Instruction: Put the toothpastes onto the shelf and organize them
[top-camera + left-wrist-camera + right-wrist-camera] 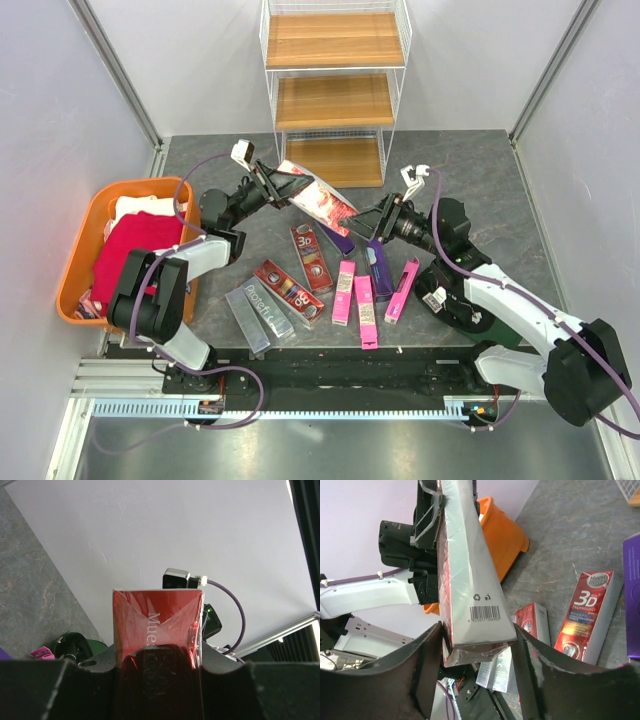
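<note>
**A:** Arm status?
**B:** Left gripper (268, 185) is clamped tight on one end of a red box (318, 203). The box is up off the table (480, 170), slanting across the middle toward the right arm.
**A:** Right side?
**B:** Right gripper (362, 222) is at the other end of the same box. In the wrist view its fingers (427, 670) flank the barcode end, right up against both sides. Can't tell whether they're pressing or just bracketing it.
**A:** Shelf?
**B:** Shelf (335, 100) stands at the far edge, beyond the held box and not touching it.
**A:** The other toothpastes?
**B:** Flat on the table, near side. Two red boxes (311, 258) lie left of centre, with a grey box (258, 315) just beside them, closest to the left base. Three pink boxes (344, 291) sit in a loose row at centre. A purple box (379, 268) lies among the pinks, under the right gripper.
**A:** Anything else?
**B:** Orange tub (75, 270) at the left edge, red cloth (130, 250) in it.
</note>
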### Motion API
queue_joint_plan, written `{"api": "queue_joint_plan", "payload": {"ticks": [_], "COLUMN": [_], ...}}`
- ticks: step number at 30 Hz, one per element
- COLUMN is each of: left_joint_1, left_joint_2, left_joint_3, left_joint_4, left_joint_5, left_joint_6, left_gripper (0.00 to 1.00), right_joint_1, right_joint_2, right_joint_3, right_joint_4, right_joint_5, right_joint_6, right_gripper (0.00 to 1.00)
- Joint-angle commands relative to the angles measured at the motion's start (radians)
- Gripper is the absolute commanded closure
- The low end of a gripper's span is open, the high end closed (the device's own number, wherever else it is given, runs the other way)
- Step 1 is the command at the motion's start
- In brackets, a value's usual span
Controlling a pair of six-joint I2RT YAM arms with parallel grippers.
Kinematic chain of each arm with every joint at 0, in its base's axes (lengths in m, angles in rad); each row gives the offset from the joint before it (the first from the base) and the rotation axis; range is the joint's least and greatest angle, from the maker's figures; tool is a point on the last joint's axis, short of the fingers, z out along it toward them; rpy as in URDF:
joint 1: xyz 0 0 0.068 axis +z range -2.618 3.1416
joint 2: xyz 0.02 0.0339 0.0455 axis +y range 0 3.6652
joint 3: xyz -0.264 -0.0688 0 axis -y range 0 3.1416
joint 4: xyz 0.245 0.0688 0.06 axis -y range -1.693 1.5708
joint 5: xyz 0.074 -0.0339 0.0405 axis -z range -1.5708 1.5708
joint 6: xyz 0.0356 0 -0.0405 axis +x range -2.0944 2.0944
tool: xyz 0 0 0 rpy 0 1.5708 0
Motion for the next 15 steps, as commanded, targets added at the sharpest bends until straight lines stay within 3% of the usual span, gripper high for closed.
{"api": "queue_joint_plan", "payload": {"ticks": [1, 5, 8, 10, 11, 12, 15], "left_joint_1": [-0.007, -0.007, -0.005, -0.005, -0.004, -0.001, 0.007], "left_joint_2": [-0.015, -0.013, -0.025, -0.048, -0.062, -0.096, -0.156], "left_joint_3": [0.056, 0.062, 0.071, 0.074, 0.073, 0.065, 0.057], "left_joint_4": [0.282, 0.277, 0.233, 0.181, 0.117, 0.066, -0.158], "left_joint_5": [0.006, 0.037, 0.072, 0.094, 0.106, 0.103, 0.089], "left_joint_6": [-0.065, -0.056, -0.021, 0.011, 0.059, 0.087, 0.226], "left_gripper": [0.77, 0.73, 0.59, 0.38, 0.12, 0.00, 0.00], "right_joint_1": [0.002, 0.002, 0.004, 0.002, 0.002, 0.002, 0.002], "right_joint_2": [0.014, 0.003, -0.012, -0.022, -0.026, -0.031, -0.046], "right_joint_3": [0.020, 0.045, 0.060, 0.066, 0.077, 0.083, 0.115], "right_joint_4": [0.104, 0.067, 0.030, 0.013, 0.003, -0.011, -0.065], "right_joint_5": [-0.052, -0.055, -0.040, -0.017, -0.005, 0.008, 0.061], "right_joint_6": [0.030, 0.016, 0.005, 0.007, 0.008, 0.004, -0.010], "right_gripper": [0.43, 0.64, 0.69, 0.71, 0.72, 0.72, 0.75]}}
